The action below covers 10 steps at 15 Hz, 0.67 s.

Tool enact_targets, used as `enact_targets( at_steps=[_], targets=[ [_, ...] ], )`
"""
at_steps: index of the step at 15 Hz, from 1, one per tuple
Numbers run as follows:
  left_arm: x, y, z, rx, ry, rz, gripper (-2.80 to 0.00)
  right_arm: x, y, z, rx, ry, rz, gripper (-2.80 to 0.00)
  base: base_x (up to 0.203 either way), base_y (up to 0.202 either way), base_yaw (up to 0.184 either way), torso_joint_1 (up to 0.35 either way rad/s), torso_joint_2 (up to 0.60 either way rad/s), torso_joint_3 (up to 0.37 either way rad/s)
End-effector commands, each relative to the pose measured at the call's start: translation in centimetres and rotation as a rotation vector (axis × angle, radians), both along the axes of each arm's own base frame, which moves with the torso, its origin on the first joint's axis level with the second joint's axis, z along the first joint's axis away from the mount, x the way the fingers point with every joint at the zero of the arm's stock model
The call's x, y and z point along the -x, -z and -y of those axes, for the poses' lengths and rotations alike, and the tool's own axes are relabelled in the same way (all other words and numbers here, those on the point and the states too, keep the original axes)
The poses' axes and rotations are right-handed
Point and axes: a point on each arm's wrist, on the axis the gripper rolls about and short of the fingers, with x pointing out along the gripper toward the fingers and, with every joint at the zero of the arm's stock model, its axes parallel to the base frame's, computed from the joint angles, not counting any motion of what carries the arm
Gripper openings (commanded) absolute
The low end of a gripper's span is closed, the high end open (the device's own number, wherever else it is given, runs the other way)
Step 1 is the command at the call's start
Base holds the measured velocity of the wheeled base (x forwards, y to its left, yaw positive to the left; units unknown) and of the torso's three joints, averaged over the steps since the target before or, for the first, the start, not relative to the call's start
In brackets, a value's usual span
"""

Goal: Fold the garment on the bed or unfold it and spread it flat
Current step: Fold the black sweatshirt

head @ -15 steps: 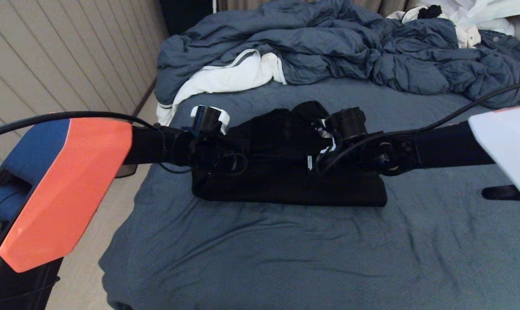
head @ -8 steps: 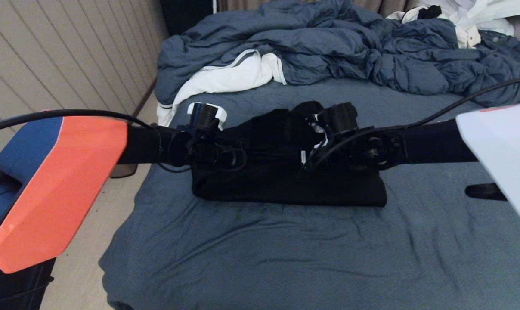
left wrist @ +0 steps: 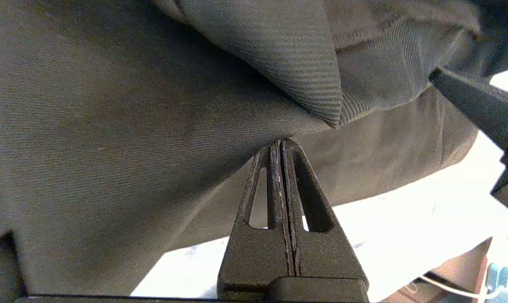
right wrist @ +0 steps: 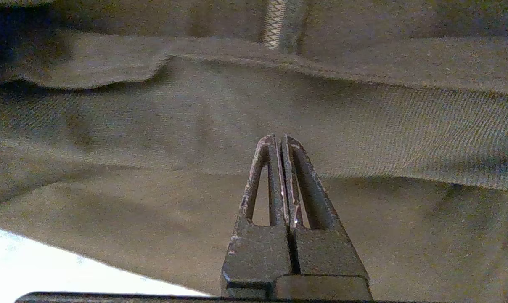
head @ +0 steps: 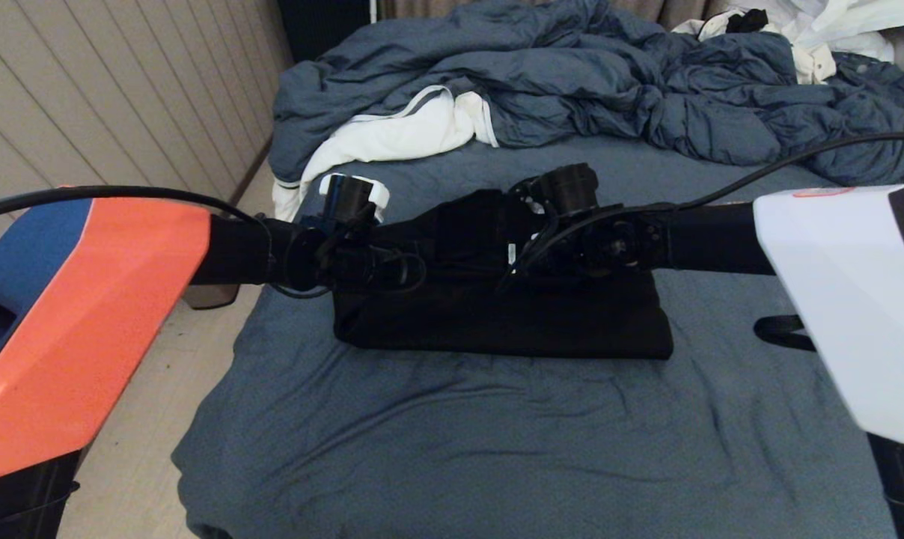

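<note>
Bed (head: 452,449) — both pincers (left wrist: 281,145) (right wrist: 279,139) clamp the garment (head: 497,322).

Garment (head: 497,314) mid-bed (head: 497,449); duvet (head: 609,97) behind it.

Dim room, flat cool light, no hard shadows.
The garment (head: 497,314) reads as a near-featureless black mass against the bed (head: 497,449); up close, wrist views are grainy, the weave sharp, the background blown out to pure white.
</note>
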Motion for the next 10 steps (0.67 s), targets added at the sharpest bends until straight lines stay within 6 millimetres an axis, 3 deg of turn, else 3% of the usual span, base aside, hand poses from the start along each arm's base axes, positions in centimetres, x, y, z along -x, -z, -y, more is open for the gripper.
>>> enact_targets(
  at_steps=[1, 5, 7, 10],
  targets=[
    [0.1, -0.3, -0.1, 0.011, -0.004, 0.001, -2.8, 1.2, -0.9, -0.1, -0.004, -0.011, 0.002, -2.8, 0.0, 0.0, 0.0, 0.0, 0.0, 0.0],
    [0.1, -0.2, -0.1, 0.015, -0.008, -0.005, -2.8, 4.6, -0.7, -0.2, 0.018, -0.049, -0.059, -2.8, 0.0, 0.0, 0.0, 0.0, 0.0, 0.0],
    [0.0, -0.3, -0.1, 0.028, -0.014, -0.001, -2.8, 4.5, 0.4, -0.7, 0.031, -0.059, -0.085, -2.8, 0.0, 0.0, 0.0, 0.0, 0.0, 0.0],
    [-0.1, 0.0, -0.4, 0.036, -0.024, -0.007, -2.8, 2.9, 2.3, -1.4, 0.044, -0.054, -0.105, -2.8, 0.0, 0.0, 0.0, 0.0, 0.0, 0.0]
  ],
)
